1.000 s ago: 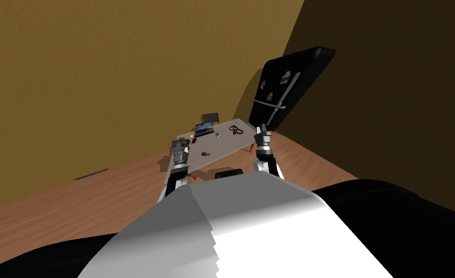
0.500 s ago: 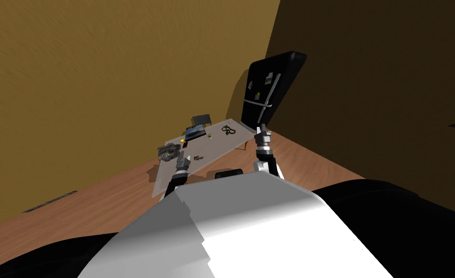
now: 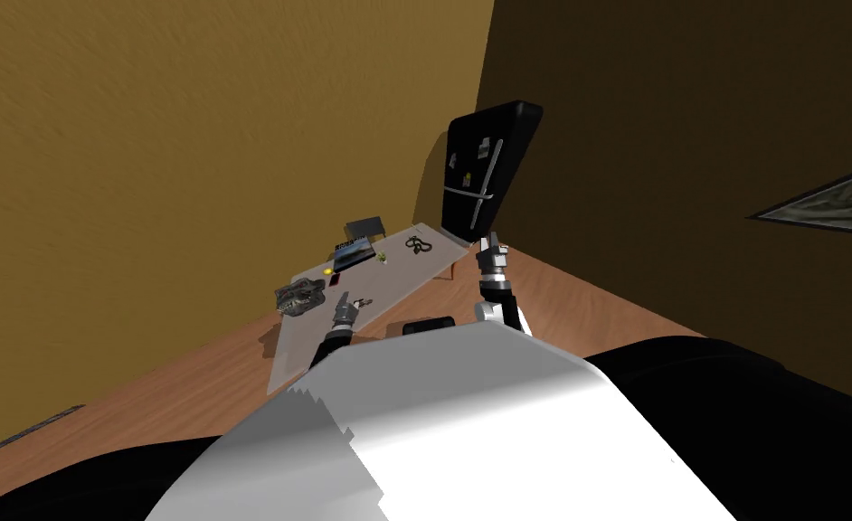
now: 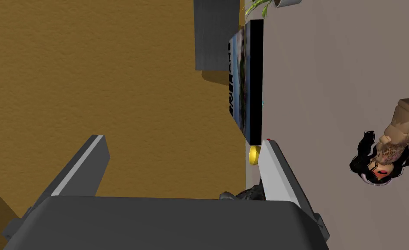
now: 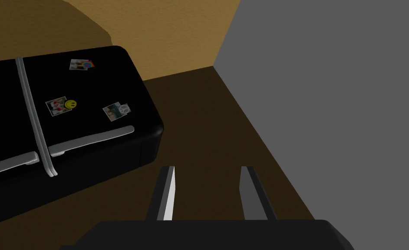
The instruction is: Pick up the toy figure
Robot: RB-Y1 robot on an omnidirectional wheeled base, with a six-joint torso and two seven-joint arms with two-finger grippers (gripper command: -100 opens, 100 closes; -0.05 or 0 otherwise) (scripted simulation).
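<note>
On the pale table (image 3: 392,280) the toy figure (image 4: 388,149) is lying beside the left gripper (image 4: 182,173), which is held spread and empty for approaching it

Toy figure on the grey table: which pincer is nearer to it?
Left. The left pincer hangs open close beside the toy figure; the right pincer is off toward the black fridge, far from it.

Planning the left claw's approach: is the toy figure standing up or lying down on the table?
Lying down: the toy figure stretches flat along the grey table, beside the open left claw.
</note>
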